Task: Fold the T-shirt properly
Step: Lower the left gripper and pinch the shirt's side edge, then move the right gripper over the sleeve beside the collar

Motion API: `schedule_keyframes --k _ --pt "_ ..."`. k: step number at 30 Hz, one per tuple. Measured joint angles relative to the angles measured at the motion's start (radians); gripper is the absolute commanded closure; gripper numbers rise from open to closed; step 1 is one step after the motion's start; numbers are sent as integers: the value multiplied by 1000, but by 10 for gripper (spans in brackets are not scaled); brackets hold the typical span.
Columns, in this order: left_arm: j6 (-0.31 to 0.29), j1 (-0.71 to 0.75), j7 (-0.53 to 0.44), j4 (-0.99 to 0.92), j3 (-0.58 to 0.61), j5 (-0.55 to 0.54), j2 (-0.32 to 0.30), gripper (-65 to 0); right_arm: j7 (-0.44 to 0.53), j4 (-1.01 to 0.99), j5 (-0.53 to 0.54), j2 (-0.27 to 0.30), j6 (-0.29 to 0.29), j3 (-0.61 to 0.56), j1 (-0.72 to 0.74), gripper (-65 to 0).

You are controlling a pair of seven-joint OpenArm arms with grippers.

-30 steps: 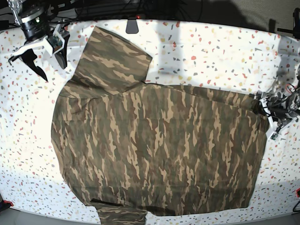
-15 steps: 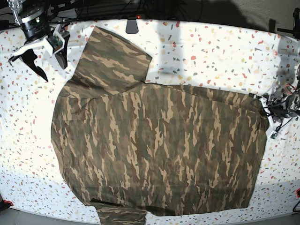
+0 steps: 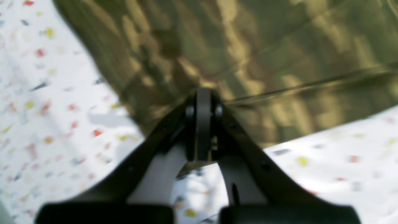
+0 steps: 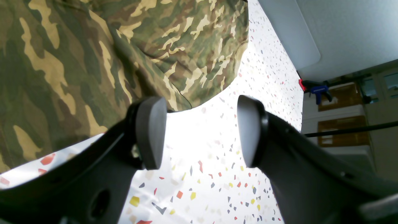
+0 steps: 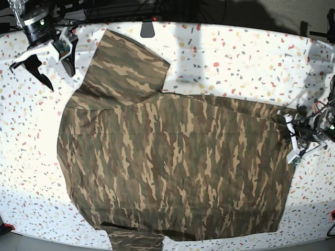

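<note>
The camouflage T-shirt (image 5: 172,167) lies spread flat on the speckled table, one sleeve toward the back left. My left gripper (image 5: 289,137) is at the shirt's right edge. In the blurred left wrist view its fingers (image 3: 203,93) are pressed together above the cloth near its edge, and the T-shirt (image 3: 248,46) stretches away from them with a taut crease. My right gripper (image 5: 49,70) is open and empty over bare table, left of the back sleeve. In the right wrist view it (image 4: 200,130) hovers beside the T-shirt (image 4: 62,62) without touching it.
The white speckled table (image 5: 235,57) shows around the shirt. A dark object (image 5: 148,29) sits at the back edge. The lower sleeve (image 5: 136,241) reaches the front edge. Cables trail by the left arm (image 5: 319,112). A blue clamp (image 4: 320,90) is at the table's far edge.
My left gripper has moved left, over the shirt's right edge, and the cloth there lies as before. The right arm has not moved.
</note>
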Motion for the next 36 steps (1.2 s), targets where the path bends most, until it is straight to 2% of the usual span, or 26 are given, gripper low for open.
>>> schedule_keyframes --k 1,3,4,5,6,14,21,23,27,28,36 --pt "0 1 -3 -2 0 30 -1 0 0 0 0 0 0 0 0 -361" --pt "2 1 -10 -2 0 55 -3 -207 0 0 0 0 0 0 0 -361" --pt "3 0 -18 -2 0 53 -3 -281 0 0 0 0 0 0 0 -361" --pt "3 0 -22 -2 0 48 -3 -320 0 0 0 0 0 0 0 -361" --pt "1 1 -29 -2 0 34 -3 -324 0 0 0 0 0 0 0 -361" --pt "12 -7 -69 -190 0 26 14 -324 0 0 0 0 0 0 0 -361" --pt "1 -19 -56 -249 -2 -133 10 -313 0 0 0 0 0 0 0 -361" --pt "-20 -19 -32 -249 -2 -173 12 -252 0 0 0 0 0 0 0 -361" --pt "-24 -19 23 -248 -2 -188 13 -28 0 0 0 0 0 0 0 -361" --pt "-24 -20 24 -248 -2 -187 12 0 0 0 0 0 0 0 0 -361" --pt "-24 -25 27 -248 -2 -186 8 0 0 0 0 0 0 0 0 -361"
